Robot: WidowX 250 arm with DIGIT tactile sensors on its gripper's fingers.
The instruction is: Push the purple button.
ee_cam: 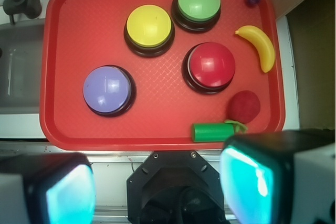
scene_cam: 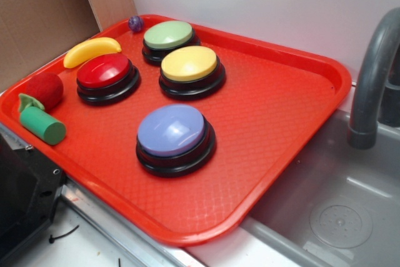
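Pincer (ee_cam: 157, 192) nearest the wrist lens, fingers spread wide, nothing between them, well back of the red tray (ee_cam: 157, 135). Ahead-left: purple button (ee_cam: 107, 89), untouched. Ahead: yellow button (ee_cam: 149, 26), green button (ee_cam: 198, 1), red button (ee_cam: 211, 65). Ahead-right: toy banana (ee_cam: 261, 47).

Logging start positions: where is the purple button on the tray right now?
The purple button stands alone on the red tray, towards its sink-side end; the yellow button is its nearest neighbour. In the wrist view it is at left.
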